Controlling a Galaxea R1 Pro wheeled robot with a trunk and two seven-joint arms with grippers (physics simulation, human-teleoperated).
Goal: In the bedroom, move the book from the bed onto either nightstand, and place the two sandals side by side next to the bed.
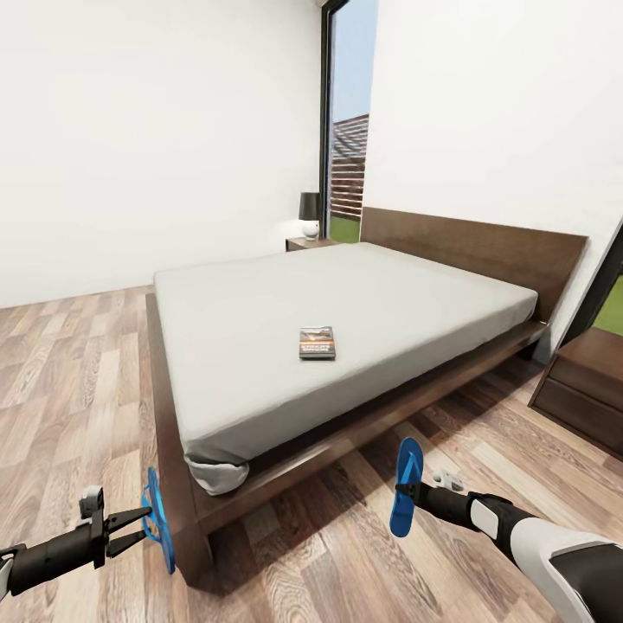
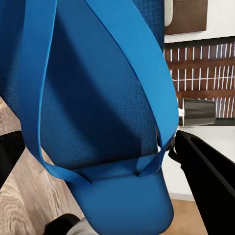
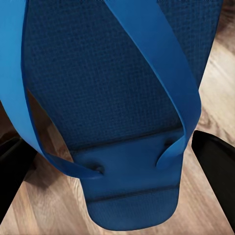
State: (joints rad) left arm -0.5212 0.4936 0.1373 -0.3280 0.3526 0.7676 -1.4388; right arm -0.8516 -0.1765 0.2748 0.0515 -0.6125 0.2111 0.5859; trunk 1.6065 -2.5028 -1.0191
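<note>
The two sandals are both off the floor, one in each gripper. The left sandal (image 1: 156, 519) hangs edge-on at the foot corner of the bed (image 1: 186, 510), pinched in the left gripper (image 1: 143, 525), whose dark fingers (image 2: 205, 171) show closed against the heel end in the left wrist view. The right sandal (image 1: 405, 486) stands nearly upright above the wood floor (image 1: 346, 554) beside the bed's long side, clamped at its edge by the right gripper (image 1: 407, 495); the right wrist view shows its sole (image 3: 112, 83) and thong straps (image 3: 156, 54) close up between the dark fingers.

Each sandal looks like light, flexible foam with a textured footbed, so it should not slip readily, but it would likely bend or swing when held by one end. A hold across the heel, as now, seems workable; the thin straps look too floppy to steer by. They should be lowered flat, soles down, so they settle side by side.

The book (image 1: 317, 342) lies flat on the grey mattress, well in from the near edge. It appears thin, light and fairly stiff, and probably needs a finger slid under one edge to lift it.

As for containers, the near nightstand (image 1: 588, 385) has a drawer that looks shut; the far nightstand (image 1: 305, 243) bears a lamp (image 1: 310, 212).
</note>
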